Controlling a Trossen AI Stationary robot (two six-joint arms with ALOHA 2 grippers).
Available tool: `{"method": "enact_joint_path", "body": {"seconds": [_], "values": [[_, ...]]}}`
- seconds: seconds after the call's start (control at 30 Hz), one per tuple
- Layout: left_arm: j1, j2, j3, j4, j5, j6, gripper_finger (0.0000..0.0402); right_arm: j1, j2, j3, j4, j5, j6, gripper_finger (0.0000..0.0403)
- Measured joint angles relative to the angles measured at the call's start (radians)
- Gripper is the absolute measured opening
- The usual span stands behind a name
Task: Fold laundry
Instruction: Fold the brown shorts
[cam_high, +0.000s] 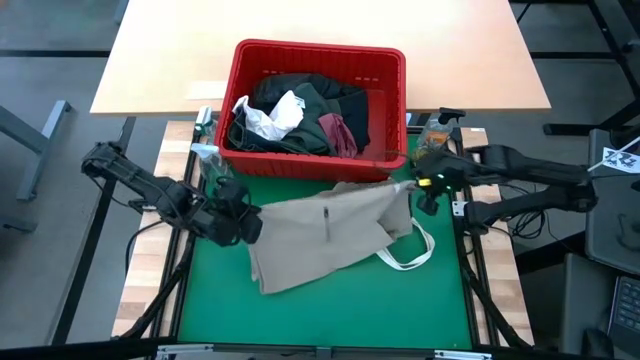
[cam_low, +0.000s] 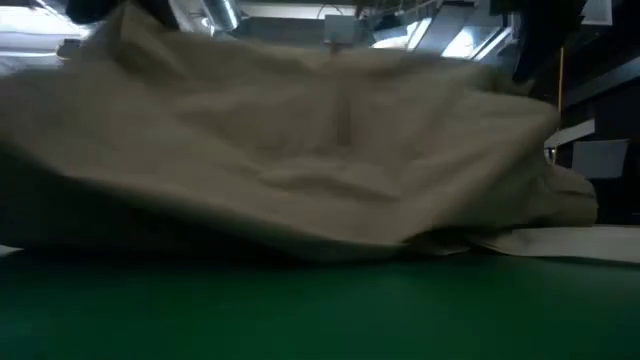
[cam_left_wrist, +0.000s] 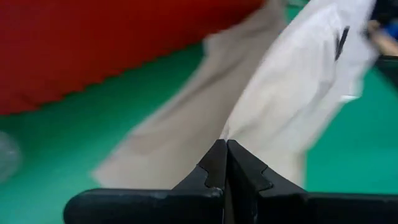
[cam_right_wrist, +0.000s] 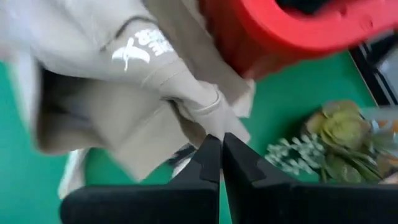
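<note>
Together, both grippers are pinching the tan tote bag — left gripper (cam_high: 243, 222) on its left edge, right gripper (cam_high: 422, 186) on its right corner — stretching the soft, creased cloth over green matting beside the red slatted basket (cam_high: 385, 75) heaped with crumpled clothes (cam_high: 305, 115).

My left hand (cam_left_wrist: 226, 163) and right hand (cam_right_wrist: 221, 160) have matt black plastic fingers with smooth faces. The tan tote bag in front of the basket (cam_high: 388, 70) is soft, matt woven cloth with a white printed mark. The basket is glossy red slatted plastic. The counter (cam_high: 330, 315) carries a smooth, matt green mat; behind the basket, a pale wood surface (cam_high: 180, 50).
</note>
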Motion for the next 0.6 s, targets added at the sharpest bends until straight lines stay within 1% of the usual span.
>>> {"method": "enact_joint_path", "body": {"seconds": [0.1, 0.27, 0.33, 0.47, 0.6], "values": [[0.031, 0.040, 0.000, -0.057, -0.005, -0.018, 0.0000, -0.068, 0.046, -0.050, 0.039, -0.005, -0.032, 0.0003], [0.084, 0.132, 0.000, -0.088, -0.032, 0.007, 0.0000, -0.135, 0.108, -0.107, 0.139, -0.016, -0.055, 0.0003], [0.108, 0.171, 0.000, -0.089, -0.044, 0.020, 0.0000, -0.148, 0.130, -0.112, 0.148, -0.001, -0.056, 0.0003], [0.155, 0.251, 0.000, -0.105, -0.048, 0.034, 0.0000, -0.151, 0.166, -0.116, 0.170, 0.081, -0.057, 0.0003], [0.187, 0.319, 0.000, -0.114, -0.015, 0.035, 0.0000, -0.151, 0.197, -0.117, 0.180, 0.092, -0.065, 0.0003]]}}
